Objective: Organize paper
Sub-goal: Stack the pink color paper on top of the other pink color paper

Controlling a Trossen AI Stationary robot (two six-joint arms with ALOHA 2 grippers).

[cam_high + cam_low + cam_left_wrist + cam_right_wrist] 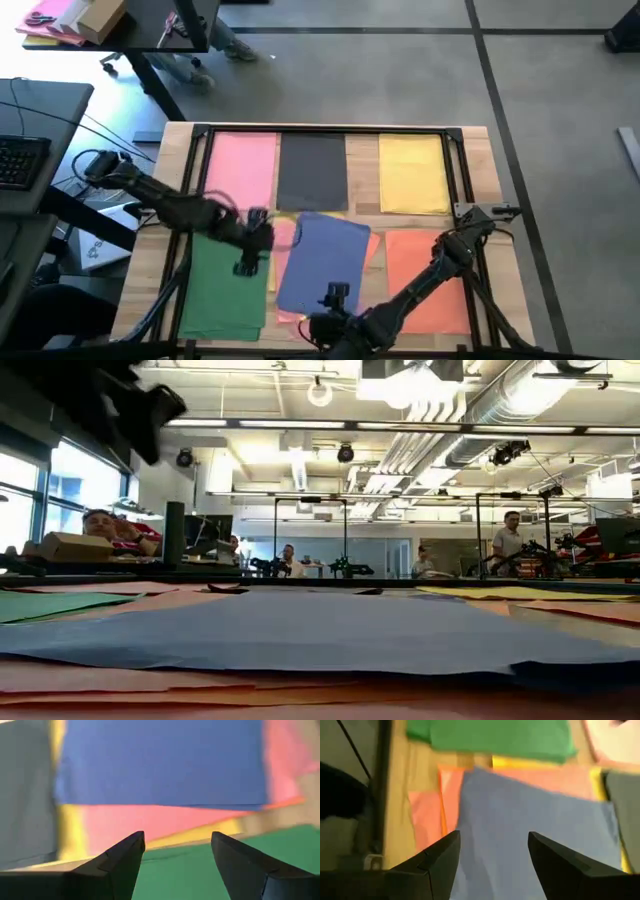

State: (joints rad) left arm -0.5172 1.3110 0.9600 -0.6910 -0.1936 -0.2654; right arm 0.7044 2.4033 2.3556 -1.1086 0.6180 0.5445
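Green paper (224,285) lies at the near left of the wooden table (475,140), and our left hand (247,250) hovers over its far right corner, fingers spread and gripping nothing. Just right of that hand sits the middle pile, where a blue sheet (322,262) lies skewed on top with pink and yellow edges poking out beneath it. Along the far edge we see three tidy sheets from left to right: pink (243,170), dark grey (313,172) and yellow (413,175). Our right hand (333,300) hangs over the near edge of the blue sheet, fingers likewise parted and empty, and the orange sheet (428,275) lies to its right, partly under that arm.

From above we get the whole layout, yet not what lies below the blue sheet. The left wrist camera shows it: between its spread fingers (125,857) we find green paper, then a yellow strip, then pink, then blue. The right wrist camera adds an orange-pink sheet (427,815) jutting from under the blue one. At table height the blue sheet (320,630) fills the foreground, and people sit and stand in the room behind.
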